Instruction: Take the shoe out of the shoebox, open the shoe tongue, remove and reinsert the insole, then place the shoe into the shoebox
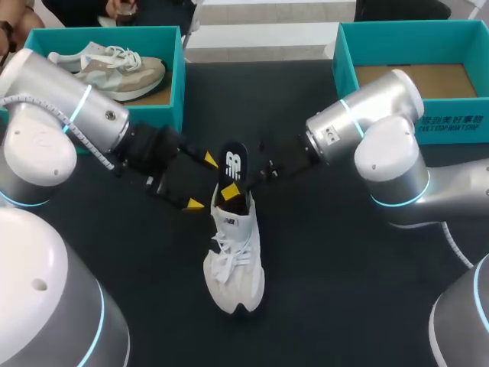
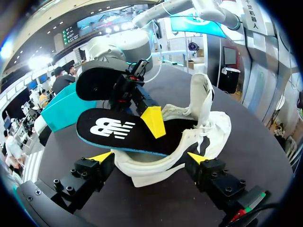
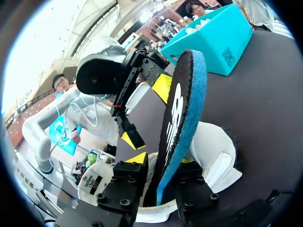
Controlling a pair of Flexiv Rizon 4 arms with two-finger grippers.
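Closest to the right wrist camera is my right gripper (image 3: 163, 163). It is pinching the black insole (image 3: 182, 109) with one finger on each flat side. The insole has a blue edge. It sticks up out of the white shoe (image 1: 235, 260), with one end down inside the shoe and the other end up in the air.

The shoe stands on its sole in the middle of the dark table (image 1: 328, 290), and its laces are loose. Its toe points toward me.

My left gripper (image 2: 149, 157) is just to the left of the heel of the shoe. Its fingers are spread wide, and the heel and the insole sit to the right of the two yellow tips. I cannot tell if the tips touch the shoe.

Far back on the left is a teal box (image 1: 177, 76) with a second shoe (image 1: 107, 65) in it. Far back on the right is another teal box (image 1: 416, 29).
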